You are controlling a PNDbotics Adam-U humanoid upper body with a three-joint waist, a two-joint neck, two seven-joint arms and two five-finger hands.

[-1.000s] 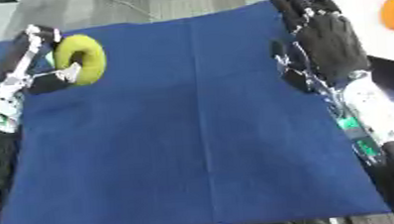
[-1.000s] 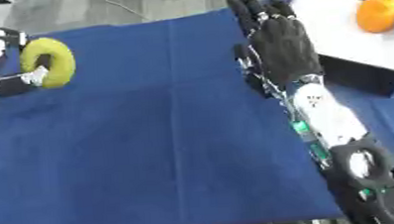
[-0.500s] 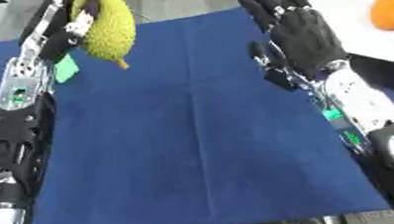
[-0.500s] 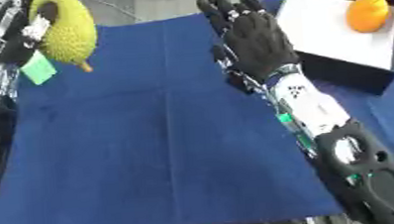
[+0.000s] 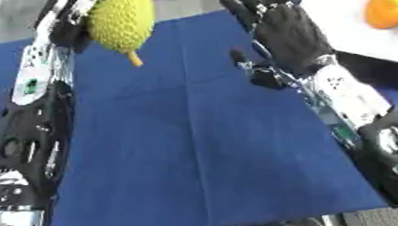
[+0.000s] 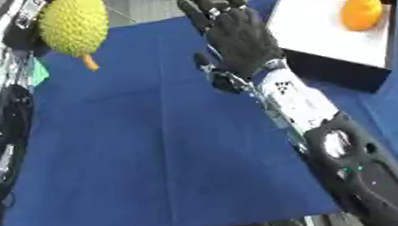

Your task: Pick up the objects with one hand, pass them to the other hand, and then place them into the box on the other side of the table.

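A bumpy yellow-green fruit [image 5: 121, 17] with a short orange stem hangs above the blue table's far left, held up by my left hand [image 5: 71, 13], whose fingers curl round its far side. My right hand [image 5: 280, 26] is open, fingers spread and pointing away, above the table's far right, a short way right of the fruit and apart from it. An orange [image 6: 361, 11] lies in the white-lined black box [image 6: 319, 31] at the far right.
A blue cloth [image 5: 195, 135] covers the table. The box stands at the right edge, just beyond my right hand. A small green thing [image 6: 37, 75] shows beside my left forearm.
My left hand has lifted the fruit higher and toward the middle. My right hand has shifted left toward it. The camera has also moved.
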